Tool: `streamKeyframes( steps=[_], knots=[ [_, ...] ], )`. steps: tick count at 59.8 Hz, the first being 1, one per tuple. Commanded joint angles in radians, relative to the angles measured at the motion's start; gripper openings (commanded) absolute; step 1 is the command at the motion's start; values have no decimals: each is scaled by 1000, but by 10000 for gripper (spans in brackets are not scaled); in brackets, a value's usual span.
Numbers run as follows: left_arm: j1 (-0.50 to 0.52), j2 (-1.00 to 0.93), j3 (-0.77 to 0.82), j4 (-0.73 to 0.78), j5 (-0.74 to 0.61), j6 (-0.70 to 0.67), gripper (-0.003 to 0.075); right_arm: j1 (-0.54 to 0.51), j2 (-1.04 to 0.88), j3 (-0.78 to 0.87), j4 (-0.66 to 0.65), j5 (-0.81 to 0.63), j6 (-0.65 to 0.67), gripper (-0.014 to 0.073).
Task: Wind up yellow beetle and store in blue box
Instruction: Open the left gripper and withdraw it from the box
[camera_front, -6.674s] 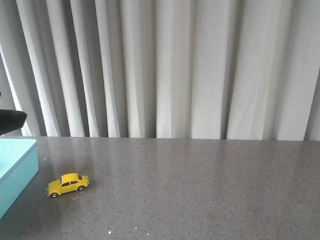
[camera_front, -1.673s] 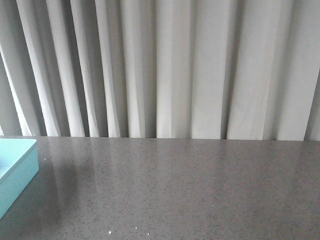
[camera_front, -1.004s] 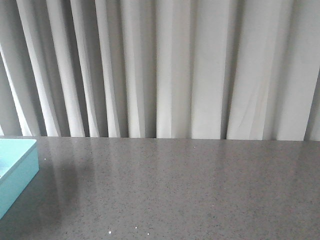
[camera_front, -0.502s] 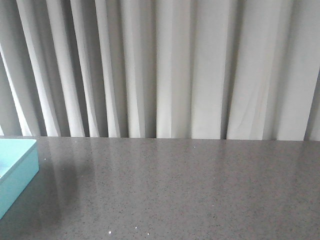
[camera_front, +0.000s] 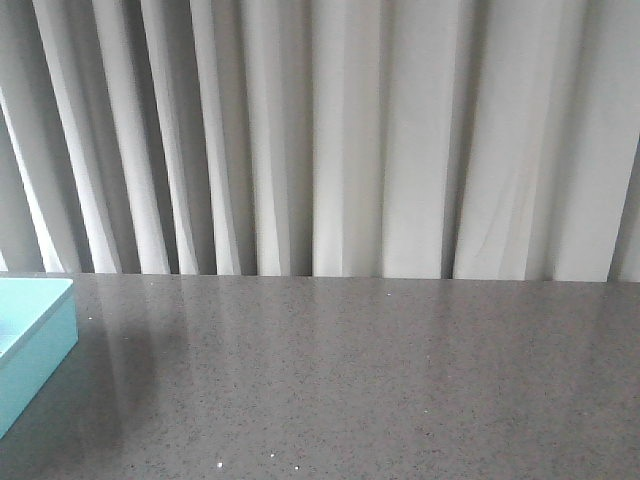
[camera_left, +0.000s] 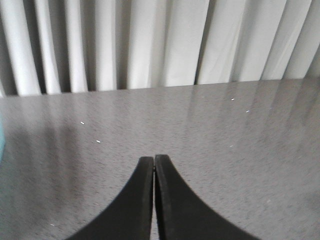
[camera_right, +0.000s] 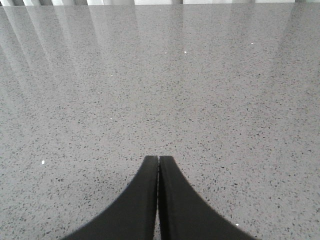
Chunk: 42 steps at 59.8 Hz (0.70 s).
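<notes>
Showing only a corner, the blue box (camera_front: 35, 345) sits at the left edge of the grey speckled counter (camera_front: 380, 380) in the front view. Yellow beetle not visible in any view. Left tool (camera_left: 153, 162): fingers pressed together, holding nothing. Right tool (camera_right: 158, 161): likewise closed and empty, over bare counter. Pale curtain (camera_front: 330, 130) behind.
</notes>
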Motion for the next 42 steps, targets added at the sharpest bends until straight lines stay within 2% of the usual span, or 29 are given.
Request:
streamKeyframes(
  steps=[1, 9, 25, 33, 42],
  knots=[
    [-9, 3, -14, -49, -28, 90, -6, -3, 3, -27, -2, -66, -3, -7],
    [-88, -13, 42, -53, -92, 160, -6, -3, 3, -27, -2, -66, -3, -7],
    [-304, -133, 328, -22, -463, 172, -6, -3, 3, -27, -2, -66, -3, -7],
    [-316, -155, 482, -18, -651, 170, -6, -3, 3, -27, -2, -66, -3, -7],
    [-315, -152, 582, -52, -751, 150, -6, -3, 3, -27, -2, -66, -3, -7]
  ],
)
